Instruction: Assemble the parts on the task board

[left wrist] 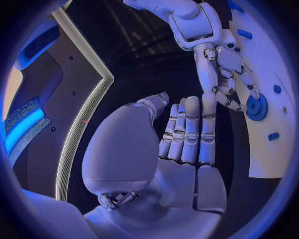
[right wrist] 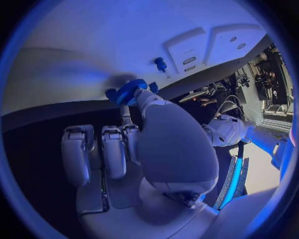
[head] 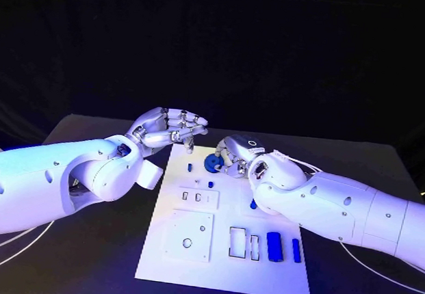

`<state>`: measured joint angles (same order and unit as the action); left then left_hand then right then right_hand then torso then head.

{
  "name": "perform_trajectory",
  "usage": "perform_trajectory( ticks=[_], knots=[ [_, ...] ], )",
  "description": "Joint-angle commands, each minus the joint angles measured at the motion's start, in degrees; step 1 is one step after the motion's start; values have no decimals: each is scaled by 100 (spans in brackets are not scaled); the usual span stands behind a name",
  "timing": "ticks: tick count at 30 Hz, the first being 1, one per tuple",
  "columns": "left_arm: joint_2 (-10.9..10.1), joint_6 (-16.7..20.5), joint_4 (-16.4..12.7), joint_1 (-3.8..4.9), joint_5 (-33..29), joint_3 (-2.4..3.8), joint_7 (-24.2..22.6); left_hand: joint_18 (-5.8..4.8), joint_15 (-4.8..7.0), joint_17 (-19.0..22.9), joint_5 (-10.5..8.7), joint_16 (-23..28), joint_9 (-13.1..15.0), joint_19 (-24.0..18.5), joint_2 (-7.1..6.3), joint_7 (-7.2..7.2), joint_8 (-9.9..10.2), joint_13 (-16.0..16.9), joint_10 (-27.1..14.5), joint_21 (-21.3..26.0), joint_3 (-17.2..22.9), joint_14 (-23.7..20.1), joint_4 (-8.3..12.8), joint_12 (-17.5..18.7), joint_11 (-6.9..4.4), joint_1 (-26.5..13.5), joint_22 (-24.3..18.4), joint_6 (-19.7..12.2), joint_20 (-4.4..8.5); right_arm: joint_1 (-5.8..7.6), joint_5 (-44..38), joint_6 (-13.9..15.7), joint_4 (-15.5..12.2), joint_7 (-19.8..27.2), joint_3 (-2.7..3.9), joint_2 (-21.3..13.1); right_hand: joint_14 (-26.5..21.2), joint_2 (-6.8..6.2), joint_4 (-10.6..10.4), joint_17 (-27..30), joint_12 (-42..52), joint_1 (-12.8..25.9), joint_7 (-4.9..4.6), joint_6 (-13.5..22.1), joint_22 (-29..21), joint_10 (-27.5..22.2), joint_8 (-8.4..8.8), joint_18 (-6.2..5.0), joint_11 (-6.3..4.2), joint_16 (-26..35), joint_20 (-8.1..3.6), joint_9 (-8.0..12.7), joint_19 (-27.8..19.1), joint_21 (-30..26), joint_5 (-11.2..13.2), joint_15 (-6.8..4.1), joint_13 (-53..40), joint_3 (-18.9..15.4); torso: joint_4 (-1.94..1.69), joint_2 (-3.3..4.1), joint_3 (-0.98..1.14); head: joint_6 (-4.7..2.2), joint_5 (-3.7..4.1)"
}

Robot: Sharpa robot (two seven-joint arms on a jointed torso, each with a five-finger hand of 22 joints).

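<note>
The left hand point(head: 166, 131) hovers off the board's point(head: 224, 275) far left edge, fingers curled, holding nothing, likely clear of the work. The right hand point(head: 240, 156) pinches a gear point(head: 212, 163) at the far end, probably seating it.

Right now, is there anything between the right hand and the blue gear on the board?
Nothing visible. The right hand already has its fingers at the blue gear on the far part of the task board; whether it grips it, I cannot tell. The left hand hovers beside, apart.
</note>
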<state>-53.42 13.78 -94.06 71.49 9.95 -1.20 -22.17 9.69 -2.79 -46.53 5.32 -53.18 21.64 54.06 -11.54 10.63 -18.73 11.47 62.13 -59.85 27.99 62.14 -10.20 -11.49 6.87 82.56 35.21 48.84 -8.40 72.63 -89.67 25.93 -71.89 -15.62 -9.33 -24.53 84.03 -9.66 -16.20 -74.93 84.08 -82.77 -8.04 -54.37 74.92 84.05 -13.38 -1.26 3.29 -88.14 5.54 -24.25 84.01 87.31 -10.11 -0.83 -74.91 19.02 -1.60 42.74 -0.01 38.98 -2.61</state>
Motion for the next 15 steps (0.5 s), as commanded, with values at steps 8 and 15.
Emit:
perform_trajectory(
  ticks=[8, 15],
  knots=[
    [16, -125, -11, 7, -9, 3, -6, 52, -7, 9, -15, 27, 5, -34, 44, -7, 32, 5, -23, -33, 23, -34, -3, -21, 0, 11, 5, -44, -5, -28, -85, -205, 167, -37, -6, 121, 497, -46, 2, -1042, -38, 95, -6, 78, 1224, -7, 72, 37, 1, -20, -34, 28, 396, -21, 44, -2, -709, 63, 7, -5, 6, 13, 3],
    [15, -135, -13, 7, -8, 3, 5, 52, -7, 9, -15, 27, 5, -34, 44, -7, 32, 5, -23, -33, 23, -34, -3, -21, 0, 11, 5, -44, -5, -38, -84, -221, 242, -56, -9, 169, 494, -90, -2, -1031, -88, 213, -52, 184, 1206, -51, 163, 30, 43, -15, -1, 69, 381, -45, 179, 38, -667, 106, 12, -6, 8, 12, -4]
  ],
)
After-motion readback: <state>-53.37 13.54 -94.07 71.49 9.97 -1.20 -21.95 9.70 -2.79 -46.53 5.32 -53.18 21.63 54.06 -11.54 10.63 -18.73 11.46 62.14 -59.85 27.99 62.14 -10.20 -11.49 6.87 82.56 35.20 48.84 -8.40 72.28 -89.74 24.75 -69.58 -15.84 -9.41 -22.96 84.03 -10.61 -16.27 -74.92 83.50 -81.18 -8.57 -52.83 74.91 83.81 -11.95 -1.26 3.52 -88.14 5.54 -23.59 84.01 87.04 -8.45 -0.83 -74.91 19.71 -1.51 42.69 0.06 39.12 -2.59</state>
